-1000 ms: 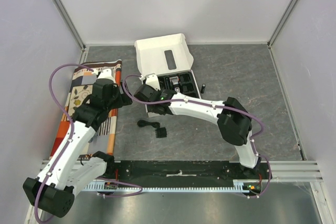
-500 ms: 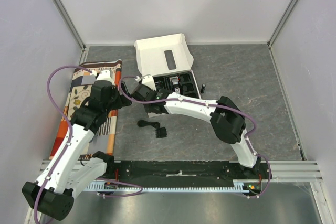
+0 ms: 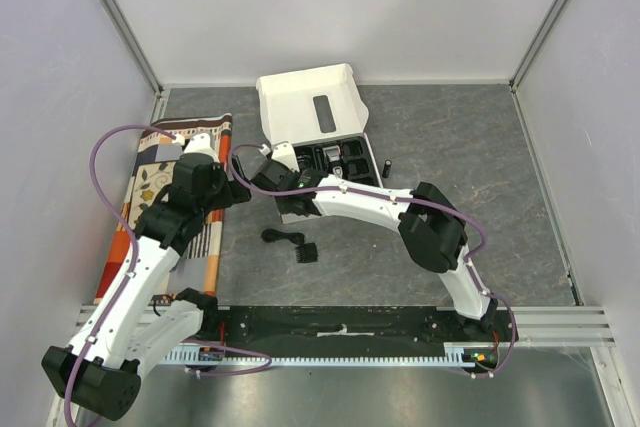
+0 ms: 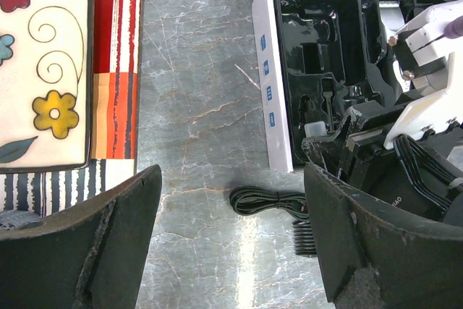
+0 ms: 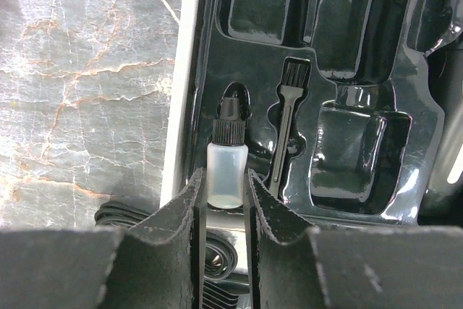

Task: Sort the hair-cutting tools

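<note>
Now right jaws pinching small bottle [image 5: 227, 168] mid-body, barely parted, hovering over tray [image 5: 347, 157] slot. Bottle looking light, slick, squeezable: gripping body gently, below cap. Left jaws gaping wide, holding nothing, hanging above surface [image 4: 195, 106].

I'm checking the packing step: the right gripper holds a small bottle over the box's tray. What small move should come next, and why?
Probably ease the bottle down into the narrow recess left of the brush, then open. The right gripper pinches its clear body, with the cap pointing at that empty slot in the black tray.
</note>
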### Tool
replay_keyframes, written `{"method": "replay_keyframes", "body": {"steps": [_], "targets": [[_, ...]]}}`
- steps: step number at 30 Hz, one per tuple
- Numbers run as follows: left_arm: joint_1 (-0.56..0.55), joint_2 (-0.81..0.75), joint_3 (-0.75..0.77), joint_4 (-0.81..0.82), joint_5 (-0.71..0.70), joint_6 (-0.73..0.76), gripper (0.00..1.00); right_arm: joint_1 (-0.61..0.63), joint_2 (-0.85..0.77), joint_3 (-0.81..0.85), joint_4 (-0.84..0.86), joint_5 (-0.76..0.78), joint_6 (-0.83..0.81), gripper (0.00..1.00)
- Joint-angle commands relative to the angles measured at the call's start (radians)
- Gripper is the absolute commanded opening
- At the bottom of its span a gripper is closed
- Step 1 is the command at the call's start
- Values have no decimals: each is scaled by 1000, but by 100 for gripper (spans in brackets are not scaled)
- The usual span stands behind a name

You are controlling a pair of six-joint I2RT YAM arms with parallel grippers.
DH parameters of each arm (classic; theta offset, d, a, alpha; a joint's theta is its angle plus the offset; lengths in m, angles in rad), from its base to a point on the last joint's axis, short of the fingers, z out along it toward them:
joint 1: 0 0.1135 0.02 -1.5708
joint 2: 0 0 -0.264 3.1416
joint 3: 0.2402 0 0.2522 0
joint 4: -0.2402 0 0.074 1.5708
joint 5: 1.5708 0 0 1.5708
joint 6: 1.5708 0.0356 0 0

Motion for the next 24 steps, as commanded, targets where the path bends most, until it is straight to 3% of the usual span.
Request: {"method": "replay_keyframes", "body": {"steps": [1, 21, 24], "targets": [[3, -13, -7, 29, 12, -6, 86, -10, 13, 33, 16, 27, 14, 19], [3, -11, -7, 39, 20, -5, 86, -15, 51, 59, 19, 1, 25, 23], [3, -11, -7, 39, 20, -3, 86, -13, 51, 62, 19, 1, 26, 28]]}}
